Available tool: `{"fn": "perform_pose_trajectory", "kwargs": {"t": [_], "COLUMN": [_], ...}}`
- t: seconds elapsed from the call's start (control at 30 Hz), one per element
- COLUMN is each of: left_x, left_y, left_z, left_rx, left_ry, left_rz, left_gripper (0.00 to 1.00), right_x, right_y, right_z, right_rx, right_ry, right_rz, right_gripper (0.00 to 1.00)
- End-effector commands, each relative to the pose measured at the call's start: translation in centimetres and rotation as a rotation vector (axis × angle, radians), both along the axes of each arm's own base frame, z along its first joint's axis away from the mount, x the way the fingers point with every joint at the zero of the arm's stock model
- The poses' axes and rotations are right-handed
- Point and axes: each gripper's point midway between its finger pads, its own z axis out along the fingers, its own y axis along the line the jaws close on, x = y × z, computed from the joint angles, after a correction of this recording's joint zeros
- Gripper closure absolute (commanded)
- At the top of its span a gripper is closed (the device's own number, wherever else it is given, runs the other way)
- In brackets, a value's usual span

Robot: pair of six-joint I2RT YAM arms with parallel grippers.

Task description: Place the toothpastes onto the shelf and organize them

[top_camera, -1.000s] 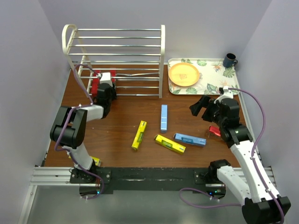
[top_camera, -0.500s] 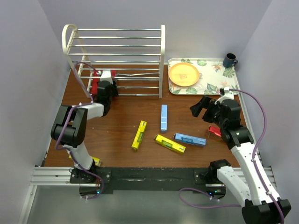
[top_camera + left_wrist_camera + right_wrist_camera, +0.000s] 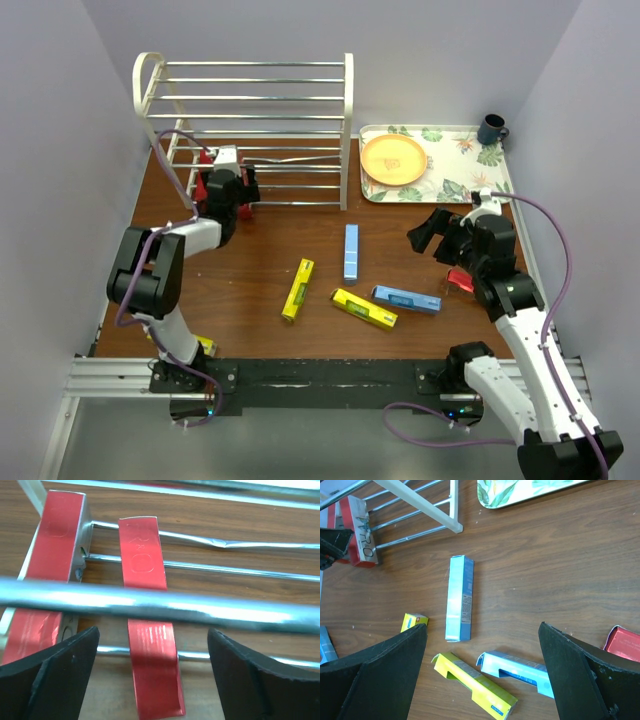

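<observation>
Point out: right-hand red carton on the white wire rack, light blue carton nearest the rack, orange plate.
Right-hand red rectangular carton (image 3: 143, 560): left wrist view, embossed upper face.
Light blue rectangular carton (image 3: 459, 598): right wrist view, middle of top face.
Round orange plate (image 3: 393, 159): top view, its centre.

A shelf bar (image 3: 165, 607) crosses over the two red cartons (image 3: 142, 560), blocking straight access.

A floral-patterned tray (image 3: 449, 148) is lying in the upper right of the overhead view, on the brown wooden table (image 3: 255, 255). A round orange plate (image 3: 394, 160) is sitting on the tray's left half, and a dark blue mug (image 3: 491, 129) is standing upright at its upper right corner. In the right wrist view, only an edge of the tray (image 3: 520, 492) is showing at the top.
</observation>
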Motion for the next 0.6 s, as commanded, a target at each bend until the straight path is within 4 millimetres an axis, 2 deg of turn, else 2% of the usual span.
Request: {"fn": "perform_pose_trajectory", "kwargs": {"t": [0.0,0.2,0.23,0.3,0.33,0.4,0.43,0.47,0.57], "left_x": [-1.1,-4.8,-5.7,-6.9,-8.0,-9.4,-10.7,-11.3,-12.9], "left_y": [0.5,0.9,1.0,1.1,1.0,0.2,0.2,0.4,0.9], "left_z": [4.9,6.2,5.2,4.8,3.7,3.0,1.7,1.3,0.2], "left_rx": [-0.044,-0.101,-0.125,-0.162,-0.195,-0.245,-0.276,-0.288,-0.316], "left_ry": [-0.09,-0.019,0.033,0.074,0.131,0.174,0.237,0.257,0.297], "left_rz": [0.011,0.04,0.061,0.08,0.097,0.076,0.104,0.121,0.177], "left_gripper": [0.02,0.0,0.01,0.03,0.04,0.06,0.07,0.12,0.14], "right_x": [-0.2,-0.4,-0.5,-0.5,-0.4,-0.4,-0.4,-0.4,-0.3], "right_y": [0.0,-0.2,-0.2,-0.2,-0.3,-0.2,-0.1,-0.2,-0.2], "right_z": [0.8,0.7,0.6,0.5,0.5,0.4,0.5,0.4,0.4], "right_rx": [-0.015,-0.034,-0.036,-0.033,-0.032,-0.031,-0.03,-0.031,-0.033], "right_ry": [-0.029,-0.023,-0.022,-0.019,-0.019,-0.019,-0.02,-0.019,-0.019], "right_rz": [0.018,0.016,0.017,0.015,0.013,0.018,0.019,0.016,0.017], "right_gripper": [0.01,0.01,0.01,0.01,0.02,0.02,0.02,0.01,0.01]}}
